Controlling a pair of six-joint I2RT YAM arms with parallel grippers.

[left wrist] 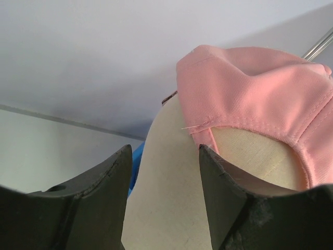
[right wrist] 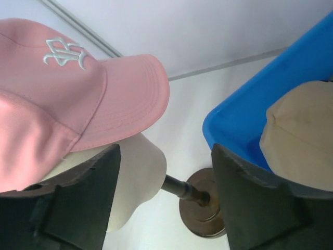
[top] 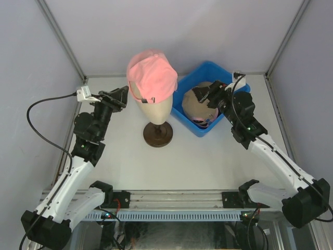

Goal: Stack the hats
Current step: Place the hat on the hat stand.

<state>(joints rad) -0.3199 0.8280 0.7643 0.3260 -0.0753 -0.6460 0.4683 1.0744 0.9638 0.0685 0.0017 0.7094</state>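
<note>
The dark fingers (left wrist: pixel 99 203) of the left gripper (left wrist: pixel 165 156) are seen closest, spread apart with nothing held between them. They are framed around the back of a beige mannequin head (top: pixel 156 110), just beside it, though contact cannot be judged. A pink cap (top: pixel 151 73) is seated on this head, its rear strap opening turned toward the left gripper and its brim pointed toward the right. White embroidery is shown on its front in the right wrist view. The head is carried on a thin post and a round brown base (top: pixel 158 134), which is placed midway between the left and right edges, nearer the far edge. The right gripper (right wrist: pixel 166 156) is likewise held wide open and empty, raised over a blue bin (top: pixel 235 83) that is set in the far right corner. A tan cap (top: pixel 193 107) is lodged inside the bin, and a scrap of pinkish fabric is glimpsed beneath it, too hidden to be identified.
</note>
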